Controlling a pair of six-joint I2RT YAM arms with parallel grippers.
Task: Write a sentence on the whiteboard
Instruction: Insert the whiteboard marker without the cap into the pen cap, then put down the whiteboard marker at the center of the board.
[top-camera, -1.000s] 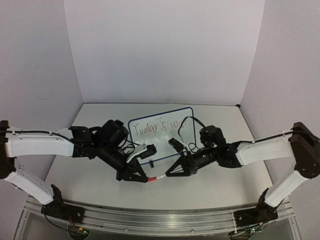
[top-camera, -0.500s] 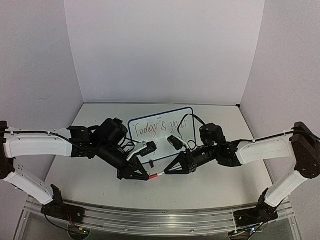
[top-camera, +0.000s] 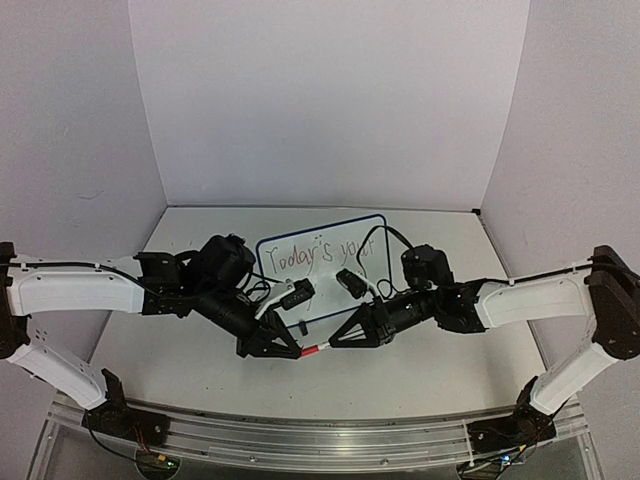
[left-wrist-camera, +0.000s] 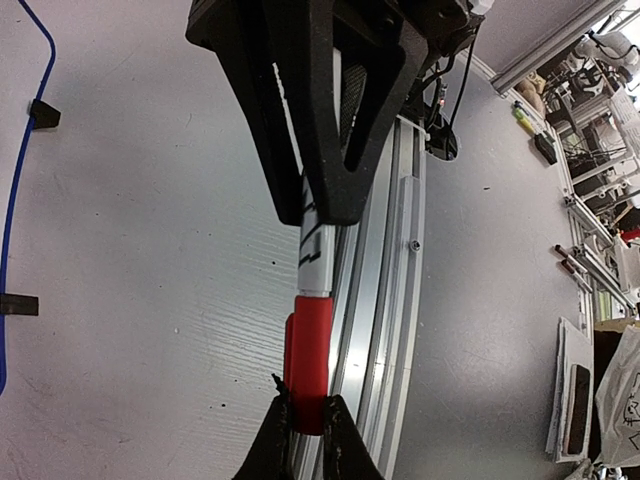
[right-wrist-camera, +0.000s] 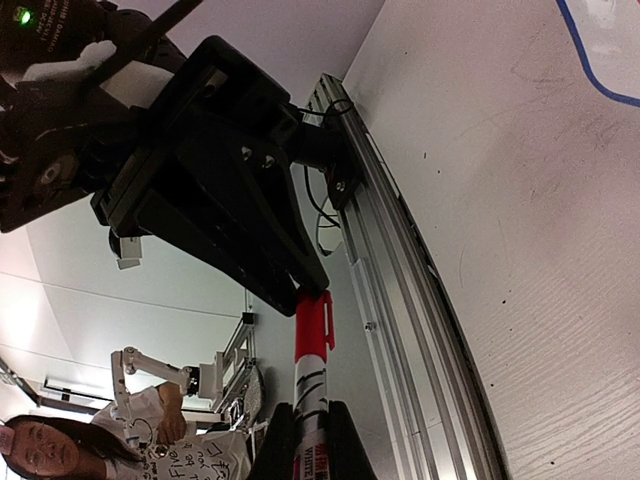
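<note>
The whiteboard (top-camera: 326, 288) lies flat at the table's middle back, and its blue frame (left-wrist-camera: 10, 210) also shows in the left wrist view. The sentence (top-camera: 318, 253) reads "Today's your" in reddish-brown. In front of the board, a white marker (top-camera: 320, 349) with a red cap (top-camera: 305, 354) hangs level between both grippers. My left gripper (top-camera: 297, 355) is shut on the red cap (left-wrist-camera: 309, 350). My right gripper (top-camera: 333, 345) is shut on the marker's white barrel (right-wrist-camera: 310, 385). The cap (right-wrist-camera: 312, 320) sits on the barrel's end. The two sets of fingertips nearly meet.
An aluminium rail (top-camera: 300, 435) runs along the near table edge under the marker. White walls close in the table at the back and both sides. Cables loop over both wrists above the board. A person (right-wrist-camera: 40, 450) shows beyond the table in the right wrist view.
My right gripper has crept a little to the left, toward the left gripper. The stretch of marker showing between the two is slightly shorter. The left gripper has barely moved.
</note>
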